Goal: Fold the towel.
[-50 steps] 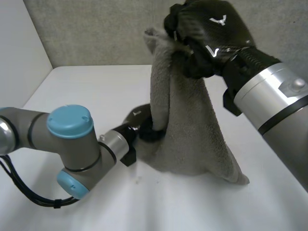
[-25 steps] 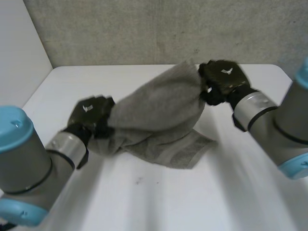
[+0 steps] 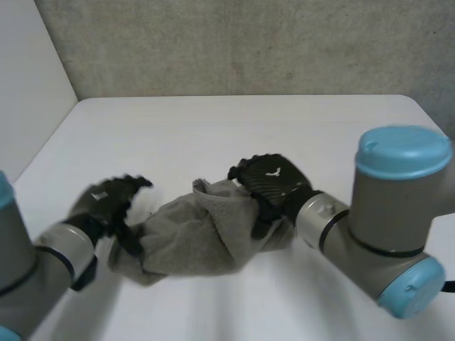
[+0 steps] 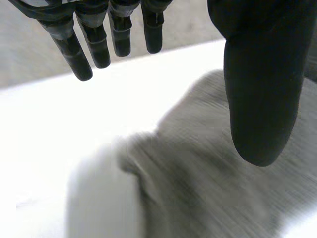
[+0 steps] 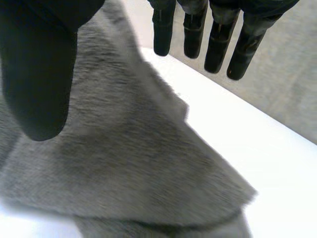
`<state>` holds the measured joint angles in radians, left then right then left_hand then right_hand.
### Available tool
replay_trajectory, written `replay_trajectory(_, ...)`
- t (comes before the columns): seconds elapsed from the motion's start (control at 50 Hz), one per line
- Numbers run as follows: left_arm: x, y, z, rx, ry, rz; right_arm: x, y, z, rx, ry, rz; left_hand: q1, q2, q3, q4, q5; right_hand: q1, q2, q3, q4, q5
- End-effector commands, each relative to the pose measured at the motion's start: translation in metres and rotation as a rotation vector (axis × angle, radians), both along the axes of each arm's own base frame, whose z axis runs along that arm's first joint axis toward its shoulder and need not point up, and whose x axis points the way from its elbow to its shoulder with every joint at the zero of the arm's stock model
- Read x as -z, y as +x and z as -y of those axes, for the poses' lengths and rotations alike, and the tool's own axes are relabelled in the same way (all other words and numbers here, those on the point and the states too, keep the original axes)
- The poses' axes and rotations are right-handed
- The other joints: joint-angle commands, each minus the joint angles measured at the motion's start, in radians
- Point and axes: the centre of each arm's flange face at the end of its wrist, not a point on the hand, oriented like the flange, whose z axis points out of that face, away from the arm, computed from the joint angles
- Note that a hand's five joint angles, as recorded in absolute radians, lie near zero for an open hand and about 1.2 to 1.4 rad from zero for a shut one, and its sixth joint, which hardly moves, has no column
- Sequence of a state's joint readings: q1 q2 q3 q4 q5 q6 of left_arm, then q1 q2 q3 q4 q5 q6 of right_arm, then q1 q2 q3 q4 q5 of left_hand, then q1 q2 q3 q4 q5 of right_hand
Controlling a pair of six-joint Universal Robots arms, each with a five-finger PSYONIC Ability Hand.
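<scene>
On the near left of the white table (image 3: 213, 135), the robot's black left hand (image 3: 106, 202) is hovering at the left end of the crumpled grey terry towel (image 3: 188, 238), its fingers (image 4: 74, 52) reaching out straight and its thumb hanging above the cloth, gripping nothing. The towel is lying bunched on the table between the two hands. At its right end the black right hand (image 3: 270, 181) is sitting over the cloth with fingers straight and thumb apart, likewise holding nothing.
</scene>
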<state>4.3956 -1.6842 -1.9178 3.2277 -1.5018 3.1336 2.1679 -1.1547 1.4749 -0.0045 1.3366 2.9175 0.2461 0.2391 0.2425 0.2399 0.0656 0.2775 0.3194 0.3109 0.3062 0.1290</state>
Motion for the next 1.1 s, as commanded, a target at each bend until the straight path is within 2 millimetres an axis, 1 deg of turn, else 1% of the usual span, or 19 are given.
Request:
replay_trajectory(0.02,-0.045,0.003,0.03,0.027,-0.167,-0.047,-0.035,-0.044,0.036,0.173,-0.05,0.045,0.014,0.021,0.018,0.02,0.02,-0.016,-0.058,-0.05,-0.045,-0.042)
replay_trajectory(0.04,-0.046,0.003,0.031,0.027,-0.167,-0.047,-0.036,-0.044,0.036,0.173,-0.051,0.045,0.014,0.021,0.018,0.021,0.02,-0.016,-0.058,-0.05,-0.045,-0.042)
replay_trajectory(0.08,-0.058,-0.005,0.035,0.111,-0.209,-0.08,-0.044,-0.057,0.04,0.221,-0.042,0.082,0.026,0.033,0.03,0.032,0.032,0.001,-0.041,-0.032,-0.028,-0.025)
replay_trajectory(0.2,-0.066,-0.02,0.042,0.245,-0.235,-0.12,-0.041,-0.076,0.046,0.285,-0.012,0.093,0.07,0.077,0.074,0.076,0.076,0.039,-0.003,0.006,0.011,0.013)
replay_trajectory(0.24,-0.059,-0.033,0.051,0.325,-0.217,-0.134,-0.038,-0.081,0.044,0.287,0.004,0.09,0.076,0.083,0.08,0.082,0.082,0.072,0.03,0.038,0.043,0.046)
replay_trajectory(0.36,-0.052,-0.048,0.067,0.432,-0.218,-0.136,-0.029,-0.084,0.041,0.29,0.027,0.078,0.102,0.109,0.106,0.109,0.108,0.089,0.047,0.056,0.061,0.063)
replay_trajectory(0.44,-0.037,-0.06,0.077,0.542,-0.212,-0.117,-0.018,-0.082,0.043,0.287,0.054,0.066,0.176,0.183,0.179,0.182,0.182,0.089,0.047,0.056,0.061,0.063)
replay_trajectory(0.56,-0.016,-0.069,0.073,0.687,-0.179,-0.119,0.004,-0.073,0.053,0.243,0.102,0.061,0.176,0.183,0.179,0.182,0.182,0.072,0.03,0.038,0.043,0.046)
replay_trajectory(0.62,-0.012,-0.071,0.072,0.711,-0.17,-0.124,0.017,-0.067,0.056,0.196,0.134,0.071,0.179,0.186,0.182,0.185,0.185,0.066,0.024,0.032,0.037,0.04)
replay_trajectory(0.76,0.01,-0.08,0.058,0.77,-0.088,-0.141,0.038,-0.058,0.065,0.165,0.171,0.094,0.205,0.212,0.209,0.211,0.211,0.089,0.047,0.056,0.061,0.063)
replay_trajectory(0.84,0.016,-0.084,0.052,0.785,-0.062,-0.146,0.048,-0.056,0.072,0.169,0.181,0.09,0.208,0.215,0.212,0.214,0.214,0.154,0.112,0.121,0.125,0.128)
replay_trajectory(0.88,0.022,-0.084,0.049,0.787,-0.044,-0.146,0.057,-0.054,0.076,0.175,0.191,0.08,0.264,0.271,0.267,0.27,0.27,0.312,0.27,0.278,0.283,0.286)
replay_trajectory(0.9,0.022,-0.084,0.049,0.787,-0.044,-0.146,0.057,-0.054,0.076,0.175,0.191,0.08,0.264,0.271,0.268,0.27,0.27,0.312,0.271,0.279,0.284,0.286)
replay_trajectory(0.94,0.026,-0.086,0.048,0.792,-0.035,-0.148,0.06,-0.05,0.078,0.18,0.185,0.073,0.48,0.487,0.483,0.486,0.486,0.616,0.574,0.583,0.587,0.59)
replay_trajectory(0.96,0.026,-0.086,0.048,0.792,-0.035,-0.148,0.06,-0.05,0.078,0.18,0.185,0.073,0.481,0.488,0.485,0.487,0.487,0.618,0.576,0.584,0.589,0.592)
replay_trajectory(0.98,0.027,-0.087,0.048,0.794,-0.038,-0.148,0.058,-0.048,0.079,0.183,0.17,0.072,0.688,0.695,0.691,0.694,0.694,0.807,0.765,0.773,0.778,0.781)
replay_trajectory(1.0,0.027,-0.087,0.048,0.794,-0.038,-0.148,0.055,-0.048,0.082,0.192,0.145,0.075,0.69,0.697,0.693,0.696,0.696,1.116,1.074,1.082,1.087,1.09)
replay_trajectory(1.04,0.026,-0.087,0.05,0.791,-0.047,-0.145,0.052,-0.047,0.086,0.2,0.121,0.082,1.122,1.129,1.126,1.128,1.128,1.119,1.077,1.085,1.09,1.093)
replay_trajectory(1.1,0.022,-0.089,0.056,0.789,-0.084,-0.14,0.043,-0.045,0.094,0.214,0.063,0.102,1.15,1.157,1.154,1.156,1.156,1.119,1.077,1.085,1.09,1.093)
